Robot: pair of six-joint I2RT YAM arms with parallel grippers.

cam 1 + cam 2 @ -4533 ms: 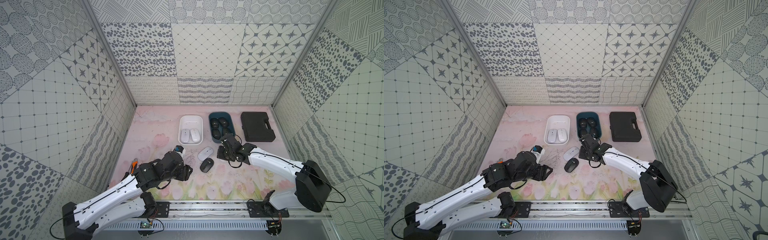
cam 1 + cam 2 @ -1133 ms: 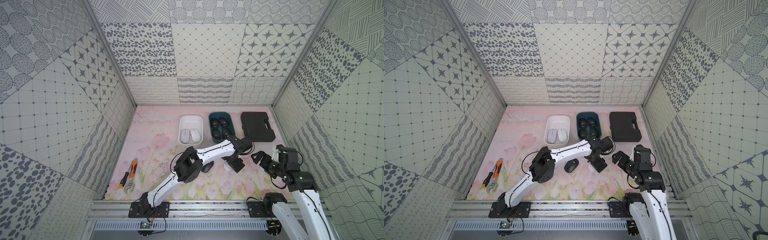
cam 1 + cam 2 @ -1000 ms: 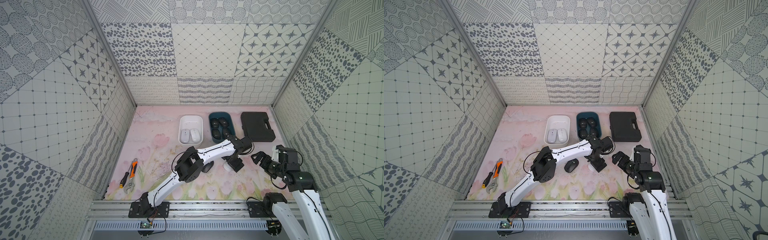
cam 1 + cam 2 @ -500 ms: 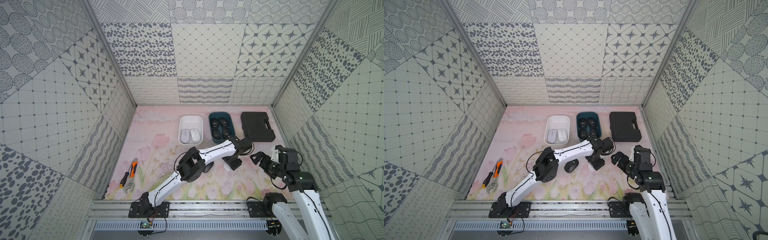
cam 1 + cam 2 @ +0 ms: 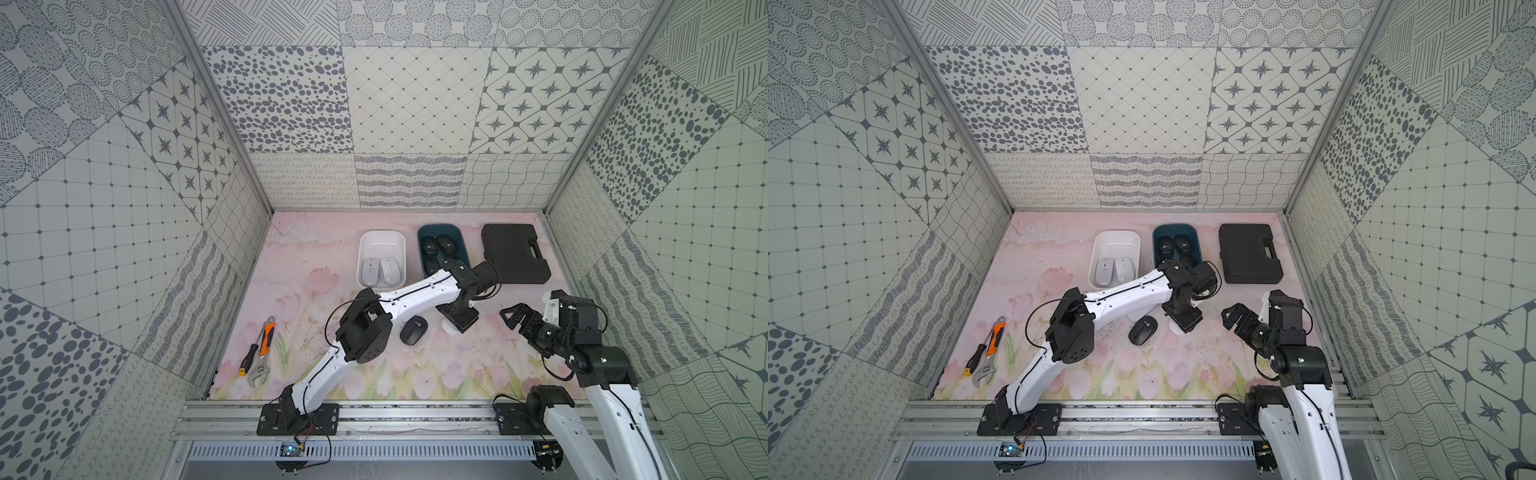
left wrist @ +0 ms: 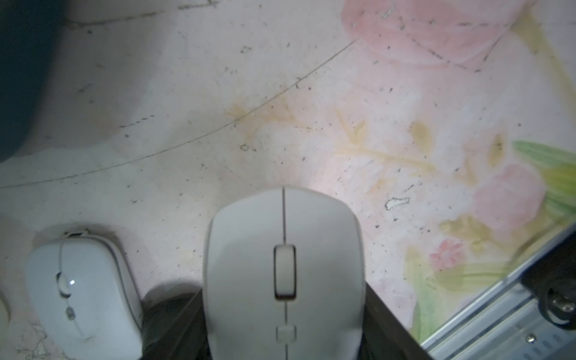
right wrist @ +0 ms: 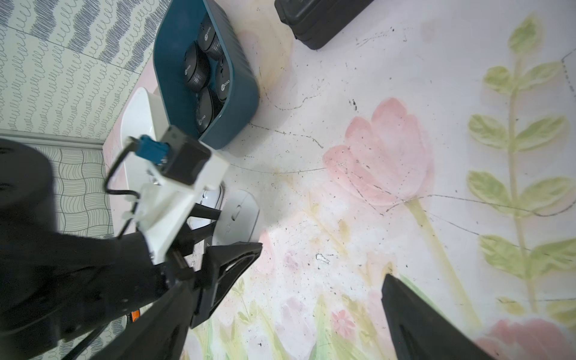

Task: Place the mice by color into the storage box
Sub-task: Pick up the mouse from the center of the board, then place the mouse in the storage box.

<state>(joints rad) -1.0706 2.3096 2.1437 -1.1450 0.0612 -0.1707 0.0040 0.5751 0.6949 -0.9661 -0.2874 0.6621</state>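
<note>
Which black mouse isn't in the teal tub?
The black mouse lying on the floral mat; the other black mice sit inside the teal tub.

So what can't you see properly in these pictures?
The held white mouse and second white mouse: in both top views the left gripper and its arm cover them; one white sliver shows, whose is unclear.
Both mice again: back ends cut off by the left wrist picture's edge.
Teal tub: near end hidden behind the left arm in both top views.
</note>
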